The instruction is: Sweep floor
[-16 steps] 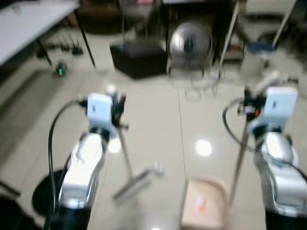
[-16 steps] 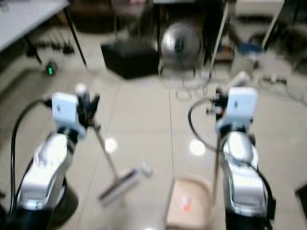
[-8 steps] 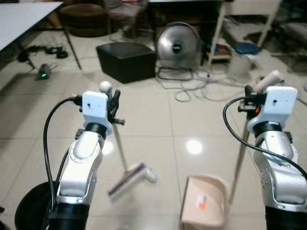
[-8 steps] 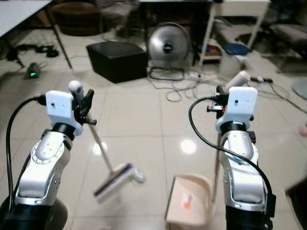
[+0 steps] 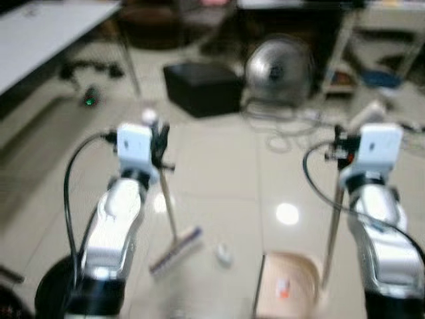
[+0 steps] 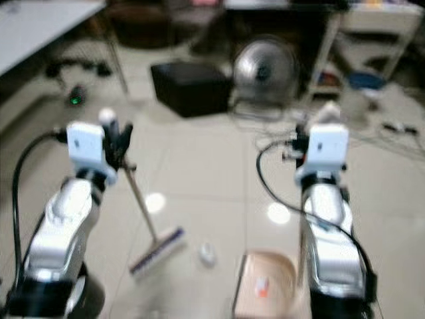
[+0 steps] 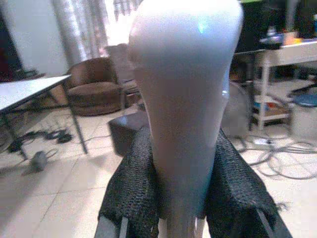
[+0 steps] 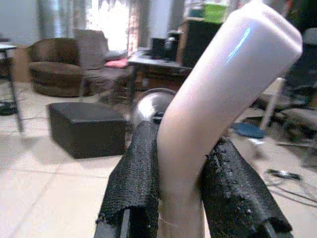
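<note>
While both head views are blurred, the main things can be made out: the left gripper (image 5: 161, 143) is raised in front of the robot, its black fingers (image 7: 132, 193) pressed against the pale grip at the top of the broom (image 5: 170, 226), as the left wrist view shows close up. From that grip the thin broom handle slants down and toward the middle, ending in a brush head resting on the tiled floor (image 5: 212, 173). Just beside the brush head, on its right, lies a small white scrap (image 5: 223, 253), apart from the bristles. The right gripper (image 5: 340, 146) is likewise clamped around the bent, pale top of the dustpan (image 5: 287, 289) handle, its padded fingers (image 8: 134, 178) squeezing it from both sides. That handle drops almost straight down to the tan pan, which sits on the floor near the robot's right side with a small orange speck inside. Farther off stand a black box (image 5: 202, 86), a round metal fan (image 5: 279, 70) and a white table (image 5: 46, 36) at the left.
</note>
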Robot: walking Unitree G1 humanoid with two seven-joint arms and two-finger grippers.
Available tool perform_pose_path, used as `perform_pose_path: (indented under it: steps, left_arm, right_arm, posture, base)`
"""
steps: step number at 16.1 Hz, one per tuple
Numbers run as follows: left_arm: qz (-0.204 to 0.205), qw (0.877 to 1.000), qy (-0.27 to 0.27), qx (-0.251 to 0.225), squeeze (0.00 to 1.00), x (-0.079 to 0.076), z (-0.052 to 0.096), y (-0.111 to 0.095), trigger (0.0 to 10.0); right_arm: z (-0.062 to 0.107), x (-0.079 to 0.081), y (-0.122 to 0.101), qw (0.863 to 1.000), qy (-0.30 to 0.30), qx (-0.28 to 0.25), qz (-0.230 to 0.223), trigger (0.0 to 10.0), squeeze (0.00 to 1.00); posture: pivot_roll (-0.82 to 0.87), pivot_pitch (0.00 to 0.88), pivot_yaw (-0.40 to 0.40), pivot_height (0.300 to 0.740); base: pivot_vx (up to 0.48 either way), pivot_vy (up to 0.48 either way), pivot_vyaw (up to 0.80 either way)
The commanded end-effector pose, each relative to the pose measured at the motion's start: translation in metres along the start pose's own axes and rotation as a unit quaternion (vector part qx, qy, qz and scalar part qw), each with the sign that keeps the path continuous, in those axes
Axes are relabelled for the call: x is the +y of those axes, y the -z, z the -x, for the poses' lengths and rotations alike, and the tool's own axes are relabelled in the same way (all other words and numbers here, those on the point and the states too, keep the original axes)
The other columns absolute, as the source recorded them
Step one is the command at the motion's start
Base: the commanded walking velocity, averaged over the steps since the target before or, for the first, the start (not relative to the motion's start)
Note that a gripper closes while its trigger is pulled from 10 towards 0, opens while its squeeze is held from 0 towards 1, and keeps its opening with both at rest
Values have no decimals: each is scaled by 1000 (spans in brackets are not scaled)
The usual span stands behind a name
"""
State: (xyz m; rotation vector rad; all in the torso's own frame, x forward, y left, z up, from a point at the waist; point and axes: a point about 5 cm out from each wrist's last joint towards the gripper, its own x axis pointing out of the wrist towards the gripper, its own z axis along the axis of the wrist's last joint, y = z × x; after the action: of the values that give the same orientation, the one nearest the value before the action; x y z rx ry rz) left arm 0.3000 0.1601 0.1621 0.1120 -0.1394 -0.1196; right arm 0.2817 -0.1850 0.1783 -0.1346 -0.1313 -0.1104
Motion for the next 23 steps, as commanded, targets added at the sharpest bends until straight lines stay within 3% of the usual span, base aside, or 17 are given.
perform_pose_path:
  steps: [1, 3, 10, 15, 20, 23]
  left_arm:
    - [-14, 1000, 5, -17, 0, -1, -4, -7, 10000]
    - [-15, 1000, 9, -17, 0, -2, -5, -7, 10000]
    - [-10, 1000, 26, -11, 0, -6, -4, -4, 10000]
    - [-11, 999, 43, -7, 0, -11, -5, -3, 10000]
    - [-37, 999, -6, -8, 0, 0, -17, -2, 10000]
    - [32, 996, -76, -28, 0, 11, -20, 1, 10000]
  right_arm:
    - [0, -3, -9, 1000, 3, -24, -8, 10000, 0]
    - [4, -6, -4, 999, 17, -10, -30, 10000, 0]
    - [5, -6, 0, 1000, 13, -9, -3, 10000, 0]
    - [2, -4, 2, 1000, -14, -23, 4, 10000, 0]
    - [-15, 1, 9, 998, -41, -56, 10, 10000, 0]
    - [-24, 11, 17, 992, -64, -90, 62, 10000, 0]
  posture:
    - [-38, 31, 42, 740]
    - [-37, 35, 49, 740]
    - [-32, 54, 55, 740]
    - [-6, 91, 68, 740]
    - [28, 165, 76, 740]
    - [84, 263, 90, 740]
  base:
    - [382, 0, 0]
    - [381, 0, -369]
    - [379, 0, -100]
    - [0, 0, 0]
    - [0, 0, 0]
    - [0, 0, 0]
